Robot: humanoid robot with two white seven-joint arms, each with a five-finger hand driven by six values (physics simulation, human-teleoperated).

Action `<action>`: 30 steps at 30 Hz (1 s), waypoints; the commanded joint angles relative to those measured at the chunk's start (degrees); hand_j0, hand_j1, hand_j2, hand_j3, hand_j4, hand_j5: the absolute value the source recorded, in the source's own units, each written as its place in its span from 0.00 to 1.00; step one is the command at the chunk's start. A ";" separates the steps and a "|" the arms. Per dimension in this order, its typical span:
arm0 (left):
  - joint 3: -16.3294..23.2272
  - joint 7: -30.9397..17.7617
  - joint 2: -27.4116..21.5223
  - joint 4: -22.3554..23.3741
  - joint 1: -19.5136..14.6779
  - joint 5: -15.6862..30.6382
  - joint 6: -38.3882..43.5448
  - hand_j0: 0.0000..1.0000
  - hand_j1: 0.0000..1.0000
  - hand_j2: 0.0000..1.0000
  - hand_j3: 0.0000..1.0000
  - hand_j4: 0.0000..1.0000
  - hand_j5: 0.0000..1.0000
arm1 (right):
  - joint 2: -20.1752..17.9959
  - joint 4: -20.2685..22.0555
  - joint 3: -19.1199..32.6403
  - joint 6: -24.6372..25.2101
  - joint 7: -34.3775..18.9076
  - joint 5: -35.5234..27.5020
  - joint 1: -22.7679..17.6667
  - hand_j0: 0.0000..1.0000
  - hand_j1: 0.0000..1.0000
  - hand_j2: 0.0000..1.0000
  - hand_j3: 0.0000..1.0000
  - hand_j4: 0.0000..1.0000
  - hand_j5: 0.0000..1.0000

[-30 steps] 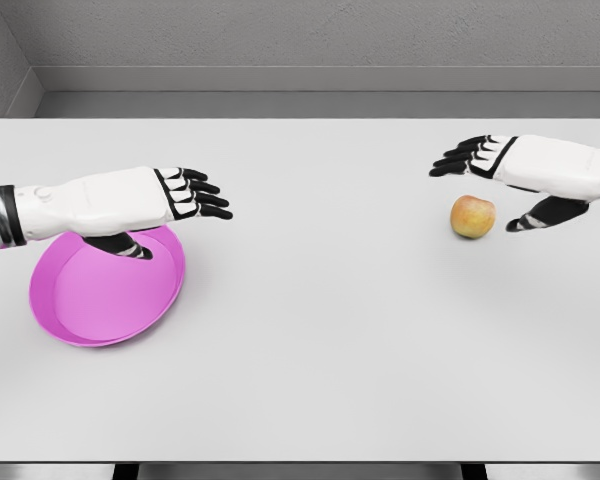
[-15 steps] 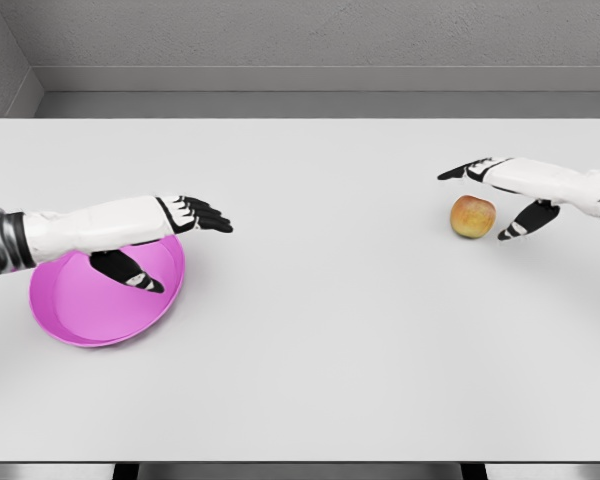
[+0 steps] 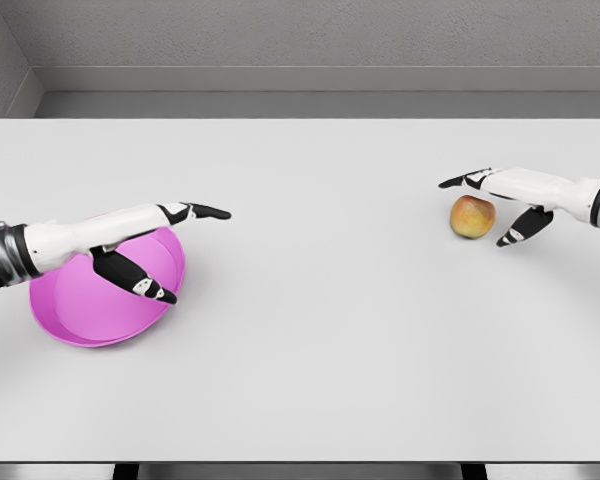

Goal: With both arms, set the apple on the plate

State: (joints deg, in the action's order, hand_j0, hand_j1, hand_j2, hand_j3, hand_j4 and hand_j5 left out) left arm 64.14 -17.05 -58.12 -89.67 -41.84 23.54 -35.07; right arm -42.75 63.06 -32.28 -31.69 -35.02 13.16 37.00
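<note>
On the white table (image 3: pixel 310 330), the right hand (image 3: pixel 505 200) spreads wide around the small yellow-red apple (image 3: pixel 473 216) to grasp it, while the left hand (image 3: pixel 150 245) brackets the round magenta plate (image 3: pixel 85 310), open.

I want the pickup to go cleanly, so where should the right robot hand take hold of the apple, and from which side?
Grip the apple around its round middle, coming in from its right side. The right robot hand is already there, open, fingers above the fruit's far side and thumb near its front, so closing would likely cup it. The fruit sits free on the table, leaving every side reachable.
</note>
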 commanded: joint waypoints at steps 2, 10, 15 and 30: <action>0.99 0.00 1.60 0.55 -0.09 2.82 0.07 1.00 1.00 1.00 1.00 1.00 1.00 | 0.73 -0.83 0.02 0.14 0.02 -0.33 0.09 1.00 1.00 1.00 1.00 1.00 1.00; 1.78 0.00 3.45 0.11 0.09 4.67 0.07 1.00 1.00 1.00 1.00 1.00 1.00 | 2.67 -4.00 0.02 0.14 0.02 2.14 1.32 1.00 1.00 1.00 1.00 1.00 1.00; 1.34 -1.93 3.27 -2.88 -2.11 -8.50 0.07 0.96 0.96 0.96 0.96 0.96 0.96 | 2.67 -4.09 0.02 0.14 0.02 2.14 1.32 0.98 0.98 0.98 0.98 0.98 0.98; -5.25 -2.55 4.42 -5.34 -4.48 -25.83 0.07 1.00 1.00 1.00 1.00 1.00 1.00 | 2.58 -4.00 0.02 -0.56 0.02 2.22 1.23 0.65 0.65 0.65 0.65 0.65 0.65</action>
State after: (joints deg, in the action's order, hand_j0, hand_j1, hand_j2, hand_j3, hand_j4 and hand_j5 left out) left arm 58.98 -19.60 -53.73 -94.96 -46.49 -2.23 -35.09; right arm -40.16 59.02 -32.28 -32.15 -34.98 15.68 38.23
